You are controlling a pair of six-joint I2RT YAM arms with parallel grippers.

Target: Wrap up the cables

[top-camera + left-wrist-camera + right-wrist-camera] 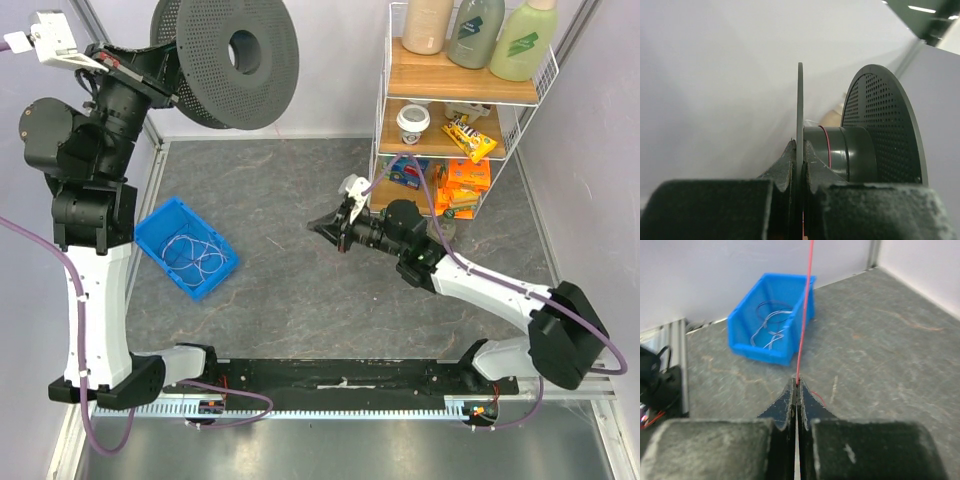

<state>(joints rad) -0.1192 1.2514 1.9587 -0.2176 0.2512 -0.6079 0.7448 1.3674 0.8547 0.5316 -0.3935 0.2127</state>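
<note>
Right end effector, fingertips pinched together on a thin red strand that runs upward out of frame. Cables: pale loose loops lying inside a blue bin on the grey surface, left of that end effector. Left end effector, held high at far left, clamped narrow on one flange of a dark perforated spool. Wire shelf rack, far right, holding bottles and snacks.

L end effector clamps spool up high; R end effector closed over table; cables in blue bin.
</note>
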